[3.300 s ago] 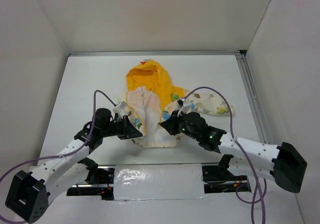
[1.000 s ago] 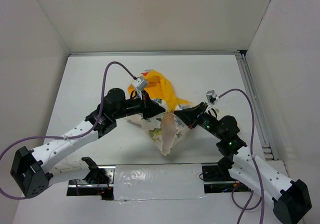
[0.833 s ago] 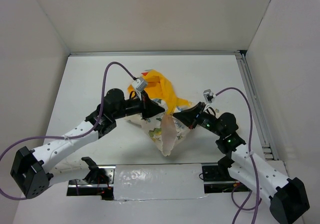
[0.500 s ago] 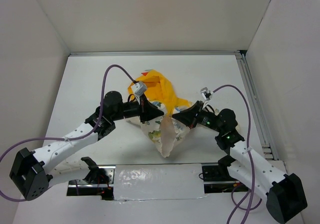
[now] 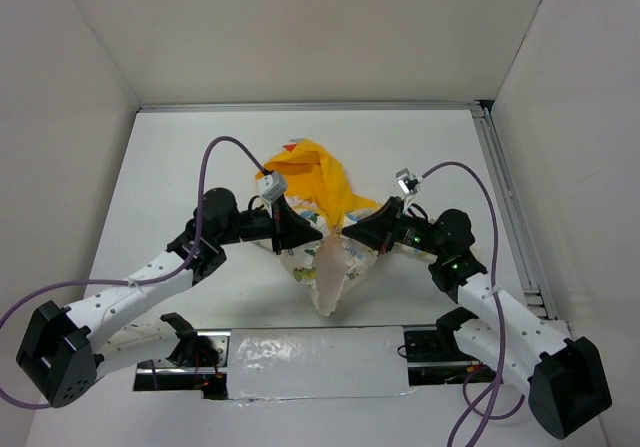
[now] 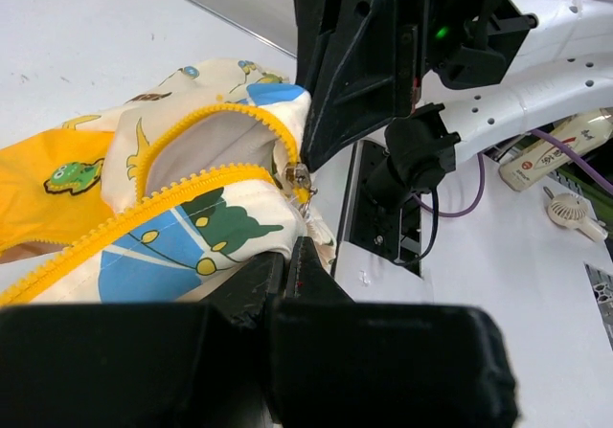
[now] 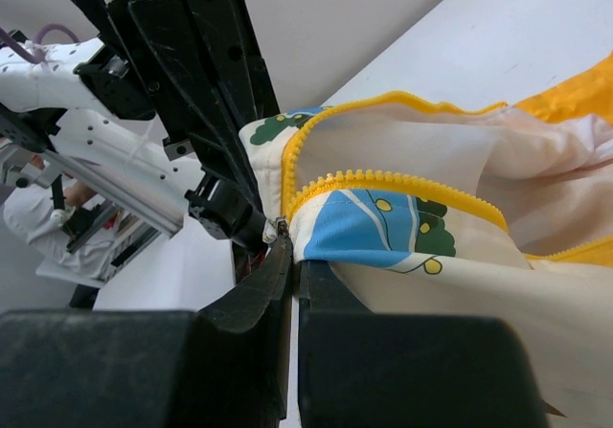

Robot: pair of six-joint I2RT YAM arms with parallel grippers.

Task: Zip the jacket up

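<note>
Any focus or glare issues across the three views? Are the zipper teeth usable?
Top external: even, diffuse light with soft shadows, the jacket sharp, and mild glare on the shiny strip at the near edge. Left wrist: zipper teeth crisp, but the left end effector is a dark, blurred mass in the foreground. Right wrist: teeth equally crisp, with the right end effector blurred and underexposed.

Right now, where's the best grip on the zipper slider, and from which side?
Pinch the small metal slider by its body, probably from above: the yellow teeth meet there, and the left claw and right claw crowd either side, holding the jacket.
</note>
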